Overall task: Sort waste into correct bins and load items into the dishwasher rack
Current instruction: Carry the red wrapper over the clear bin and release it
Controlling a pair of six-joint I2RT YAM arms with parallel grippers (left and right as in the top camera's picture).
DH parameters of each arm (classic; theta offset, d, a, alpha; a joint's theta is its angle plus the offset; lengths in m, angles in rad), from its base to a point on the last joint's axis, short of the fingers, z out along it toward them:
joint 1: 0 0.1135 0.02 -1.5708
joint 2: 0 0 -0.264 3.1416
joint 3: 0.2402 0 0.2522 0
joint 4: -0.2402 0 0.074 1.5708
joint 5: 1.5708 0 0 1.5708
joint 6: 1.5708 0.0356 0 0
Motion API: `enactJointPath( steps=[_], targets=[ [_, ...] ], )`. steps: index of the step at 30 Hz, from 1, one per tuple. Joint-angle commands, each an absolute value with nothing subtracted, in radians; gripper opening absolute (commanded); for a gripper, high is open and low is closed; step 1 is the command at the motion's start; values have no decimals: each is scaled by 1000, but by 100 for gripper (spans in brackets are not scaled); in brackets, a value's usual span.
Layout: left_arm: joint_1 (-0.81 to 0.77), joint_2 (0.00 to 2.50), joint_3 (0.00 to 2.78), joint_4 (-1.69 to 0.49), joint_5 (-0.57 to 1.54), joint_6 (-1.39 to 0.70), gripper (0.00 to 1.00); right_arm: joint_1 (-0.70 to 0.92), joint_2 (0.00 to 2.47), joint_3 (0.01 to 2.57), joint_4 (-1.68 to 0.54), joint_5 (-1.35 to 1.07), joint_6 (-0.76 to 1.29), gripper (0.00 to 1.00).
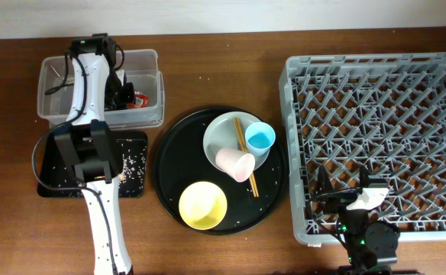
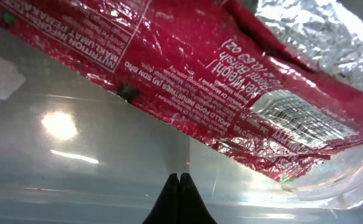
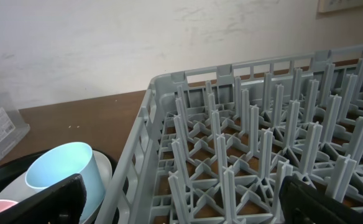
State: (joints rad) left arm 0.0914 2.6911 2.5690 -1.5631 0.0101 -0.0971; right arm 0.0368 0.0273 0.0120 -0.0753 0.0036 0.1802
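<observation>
Diagonally, red snack wrapper [image 2: 188,74] runs upper-left to lower-right; left hand [image 2: 179,186] closed.

The crumpled red foil snack wrapper [image 2: 188,81] is showing upside-down white print: "NUTRITION INFORMATION" sitting toward ten o'clock, what seems to be "APOLLO FOOD INDUSTRIES (M) SDN BHD" running near the centre, and "Net Weight" lying toward two o'clock.

A crinkled red foil snack wrapper [image 2: 188,81] lies in the clear rectangular plastic tub [image 1: 150,76]. A pale grey round plate [image 1: 219,134] carries a tipped pink cup [image 1: 234,163], an upright light blue cup [image 1: 260,139] and wooden chopsticks [image 1: 240,137]. A yellow bowl [image 1: 202,205] sits nearby, beside the square grey pegged rack [image 1: 376,114].
</observation>
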Motion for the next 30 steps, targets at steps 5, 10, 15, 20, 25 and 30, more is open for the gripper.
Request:
enactJointPath(
  steps=[5,10,15,20,25,30],
  targets=[
    [95,2712,2583,-1620,-23,-88,0,32,22,6,-80,12,181,98],
    [95,2712,2582,-1652,-23,-88,0,32,22,6,-80,12,181,98],
    [94,2712,2580,-1689,-23,-89,1,32,22,6,-80,12,181,98],
    [95,2712,2547,-1689,-24,-96,0,32,22,6,-80,12,181,98],
    [95,2712,2546,-1689,-24,-96,1,32,22,6,-80,12,181,98],
    [95,2712,2522,-1689,-24,-96,0,32,22,6,-80,12,181,98]
  ],
)
